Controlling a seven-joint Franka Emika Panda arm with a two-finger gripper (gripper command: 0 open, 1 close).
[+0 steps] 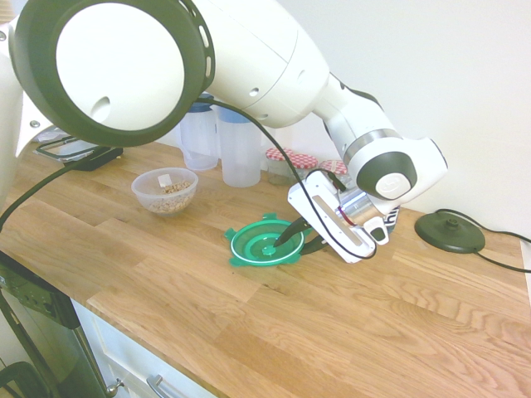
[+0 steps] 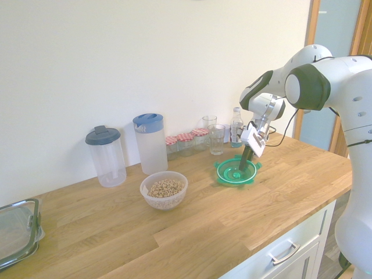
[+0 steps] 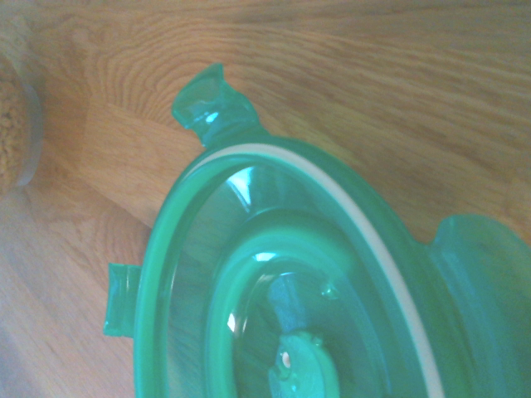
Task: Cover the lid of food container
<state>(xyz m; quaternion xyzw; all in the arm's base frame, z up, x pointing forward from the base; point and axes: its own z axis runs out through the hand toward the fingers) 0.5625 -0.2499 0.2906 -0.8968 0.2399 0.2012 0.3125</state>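
Green lid (image 1: 253, 242) lies on the wooden desk (image 1: 332, 332), inner side up, white ring showing. Gripper (image 1: 289, 238) angles down astride the lid's rim, fingers narrow; cannot tell if it grips. Food container (image 1: 165, 191) with cereal stands uncovered, well apart from the lid, near two pitchers (image 2: 129, 148).

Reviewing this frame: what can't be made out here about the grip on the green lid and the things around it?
- Gripper on the lid: the first exterior view shows its dark fingers astride the lid's rim, too small to tell whether they pinch it.
- Wrist view: blurred, lid cut off by the bottom edge.
- Food container: only a sliver at the wrist view's edge.
- Jars: contents too small, second exterior view.
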